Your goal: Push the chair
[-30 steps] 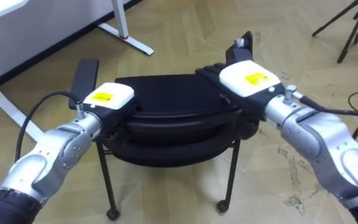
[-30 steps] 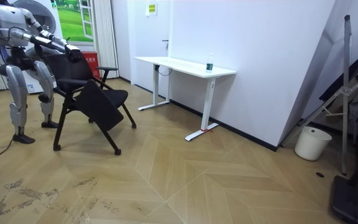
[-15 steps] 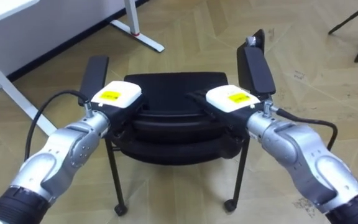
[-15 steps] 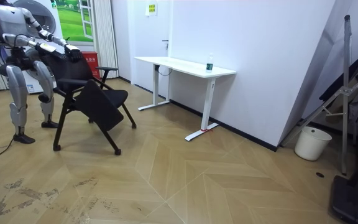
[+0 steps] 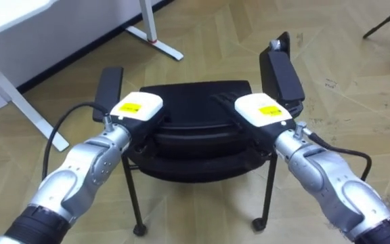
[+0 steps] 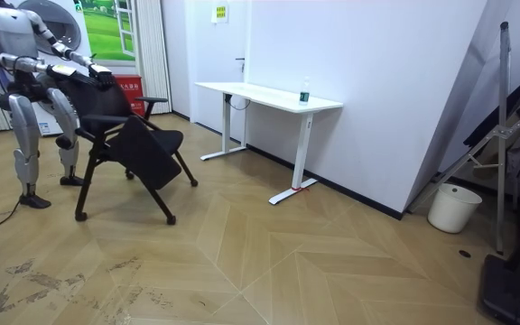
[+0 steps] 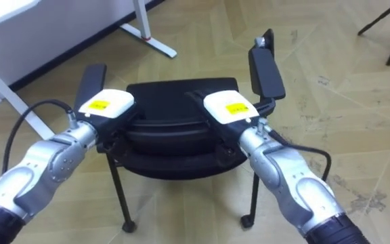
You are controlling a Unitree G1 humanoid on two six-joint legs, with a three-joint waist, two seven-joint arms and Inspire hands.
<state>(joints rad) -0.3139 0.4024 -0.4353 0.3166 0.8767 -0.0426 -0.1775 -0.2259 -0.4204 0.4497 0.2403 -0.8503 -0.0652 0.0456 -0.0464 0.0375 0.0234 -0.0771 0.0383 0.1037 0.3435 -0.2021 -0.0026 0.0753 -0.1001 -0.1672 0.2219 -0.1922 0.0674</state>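
I stand right behind a black chair (image 5: 195, 98) with castors and two armrests, and look down over its backrest. My left hand (image 5: 137, 108) lies on the backrest's top edge by the left armrest (image 5: 110, 85). On the same edge, by the right armrest (image 5: 282, 68), rests my right hand (image 5: 264, 110), its dark fingers stretched out flat over the chair. In the room view the chair (image 6: 143, 149) stands at the left, level on the floor, with both arms reaching to its back (image 6: 97, 77).
A white desk (image 6: 269, 95) with a small green bottle (image 6: 304, 90) stands by the wall beyond the chair; its foot (image 5: 156, 34) shows ahead. A white bucket (image 6: 447, 208) and a folded stand (image 6: 504, 135) are far off. Wooden floor lies between chair and desk.
My right hand has come back from the far right corner onto the backrest's top, uncovering the right armrest. The eye view has shifted. The chair has barely moved in the room view.
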